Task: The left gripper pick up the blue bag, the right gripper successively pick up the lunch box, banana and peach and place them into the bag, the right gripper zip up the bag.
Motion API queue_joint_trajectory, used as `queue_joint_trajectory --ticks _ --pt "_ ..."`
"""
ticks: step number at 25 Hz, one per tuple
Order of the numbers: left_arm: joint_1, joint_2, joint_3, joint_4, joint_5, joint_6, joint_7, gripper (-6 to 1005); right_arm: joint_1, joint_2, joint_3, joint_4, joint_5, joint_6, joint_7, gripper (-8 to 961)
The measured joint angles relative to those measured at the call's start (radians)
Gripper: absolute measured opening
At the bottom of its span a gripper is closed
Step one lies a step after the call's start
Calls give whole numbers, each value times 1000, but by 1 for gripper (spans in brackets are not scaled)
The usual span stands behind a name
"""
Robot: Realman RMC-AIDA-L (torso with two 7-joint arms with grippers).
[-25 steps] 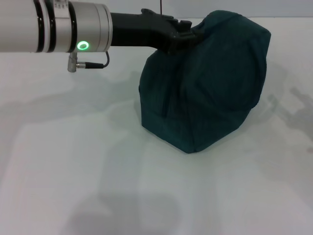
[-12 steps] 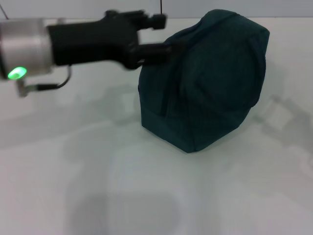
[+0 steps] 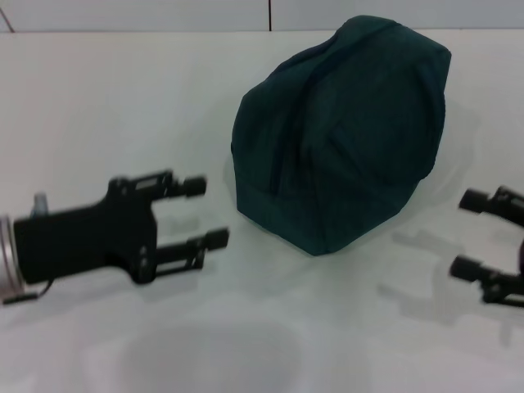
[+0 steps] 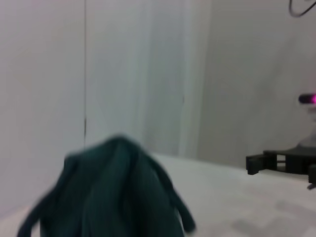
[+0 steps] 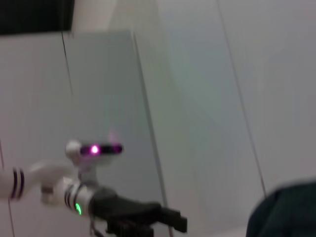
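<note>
bag alone on the table, both claws beside it

the blue bag (image 3: pixel 344 131) sits closed and slumped on the white table (image 3: pixel 123 106), toward the far side in the head view. the left gripper (image 3: pixel 201 213) hangs low to the bag's left, near it but not touching, its two fingers spread apart and empty, tips pointing at the bag. the right gripper (image 3: pixel 471 233) is at the right edge, just beside the bag's lower right side, jaws likewise spread with nothing between them. the left wrist view shows the bag's crumpled top (image 4: pixel 113 192) close by.
</note>
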Motion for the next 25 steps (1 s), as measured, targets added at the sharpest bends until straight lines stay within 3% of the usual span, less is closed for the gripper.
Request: queue_joint_trajectory --ticks 4,12,25 --pt "12 0 -36 -148 63 -5 65 711 -4 36 0 7 -77 117 -38 858" --pt "-49 3 -185 -482 118 -12 266 712 -24 91 -6 10 -128 364 -53 856" --pt "-64 -2 -218 -530 98 5 333 712 -32 100 -8 9 -132 370 -69 854"
